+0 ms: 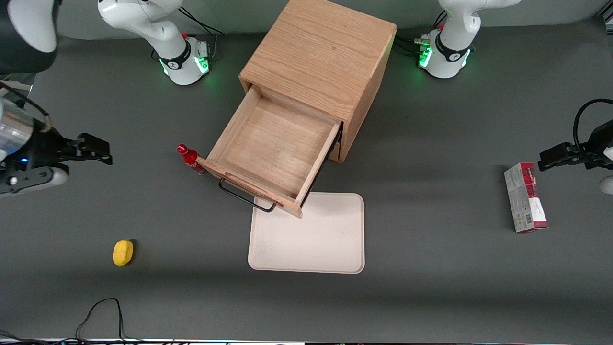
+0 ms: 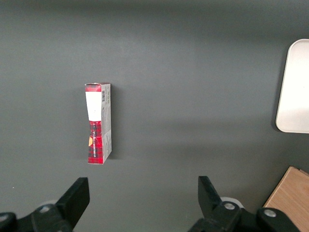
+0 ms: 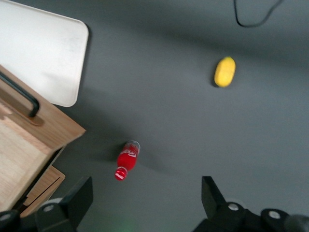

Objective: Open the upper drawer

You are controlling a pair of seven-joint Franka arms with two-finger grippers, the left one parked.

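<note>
The upper drawer (image 1: 278, 148) of the light oak cabinet (image 1: 321, 57) stands pulled far out, its wooden tray bare inside. Its black wire handle (image 1: 244, 197) faces the front camera and overhangs a cream tray. In the right wrist view the drawer front (image 3: 46, 123) and handle (image 3: 21, 94) show, with the lower drawer's edge (image 3: 46, 186) beneath. My right gripper (image 1: 93, 149) is open and empty, well away from the drawer toward the working arm's end of the table; in the right wrist view its fingertips (image 3: 82, 193) stand wide apart above the grey table.
A small red bottle (image 1: 190, 158) stands right beside the drawer's front corner, and shows in the right wrist view (image 3: 126, 159). A yellow lemon-like object (image 1: 123, 252) lies nearer the front camera. A cream tray (image 1: 311, 239) lies under the handle. A red box (image 1: 525, 197) lies toward the parked arm's end.
</note>
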